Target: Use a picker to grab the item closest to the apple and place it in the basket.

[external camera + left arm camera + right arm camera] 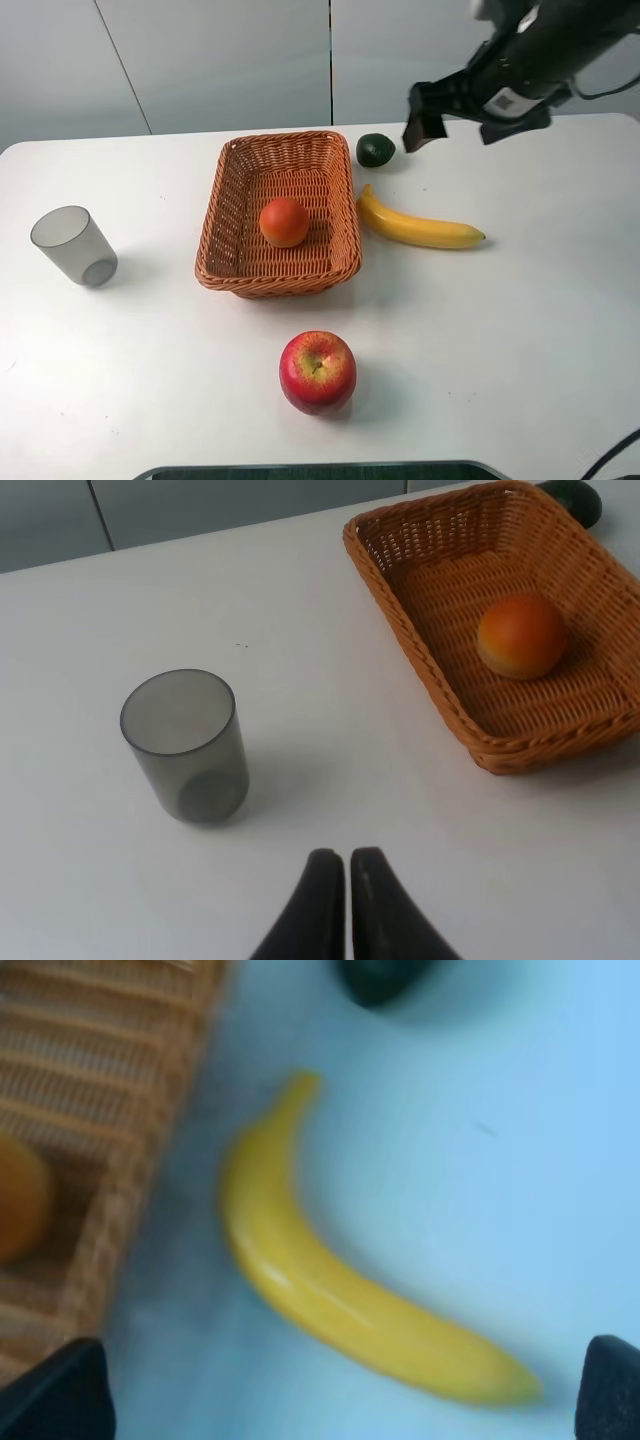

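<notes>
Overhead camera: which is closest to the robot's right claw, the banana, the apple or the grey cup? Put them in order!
From the right gripper:
1. Banana, just below it, right of the basket.
2. Apple, front middle of the table.
3. Grey cup, far left.

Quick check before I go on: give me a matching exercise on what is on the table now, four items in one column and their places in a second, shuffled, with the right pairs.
Things:
1. orange
2. banana
3. grey cup
4. apple

Places:
A. on the table at the far left, away from the basket
B. inside the basket
C. alone on the table in front of the basket, nearest the camera
D. lying on the table just right of the basket

Pairs: 1-B, 2-D, 3-A, 4-C
</notes>
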You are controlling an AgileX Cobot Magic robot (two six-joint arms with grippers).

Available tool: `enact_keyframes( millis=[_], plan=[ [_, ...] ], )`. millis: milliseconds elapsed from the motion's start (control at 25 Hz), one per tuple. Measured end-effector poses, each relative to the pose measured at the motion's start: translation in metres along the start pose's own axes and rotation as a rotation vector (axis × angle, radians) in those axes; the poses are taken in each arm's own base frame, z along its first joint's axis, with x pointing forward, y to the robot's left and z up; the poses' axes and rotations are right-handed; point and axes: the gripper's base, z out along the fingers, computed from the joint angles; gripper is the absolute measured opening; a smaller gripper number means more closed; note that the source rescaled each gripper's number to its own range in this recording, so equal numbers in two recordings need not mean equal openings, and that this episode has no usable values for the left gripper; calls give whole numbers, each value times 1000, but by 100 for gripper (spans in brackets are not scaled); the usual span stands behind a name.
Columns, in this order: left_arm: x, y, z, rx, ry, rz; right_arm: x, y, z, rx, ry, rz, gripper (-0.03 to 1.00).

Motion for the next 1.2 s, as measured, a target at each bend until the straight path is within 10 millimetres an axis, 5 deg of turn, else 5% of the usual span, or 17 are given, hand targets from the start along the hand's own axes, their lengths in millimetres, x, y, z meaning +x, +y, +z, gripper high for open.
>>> enact_keyframes(
  millis=[280, 840, 1200],
  plan=[
    [0, 0, 0, 0, 0, 0, 39, -49, -74, 128, -51, 119, 100],
    [0, 0, 0, 0, 0, 0, 144, -29, -178, 141, -378, 80, 100],
    [0, 0, 0, 0, 0, 0, 219, -22, -193, 141, -575, 37, 100]
  ],
)
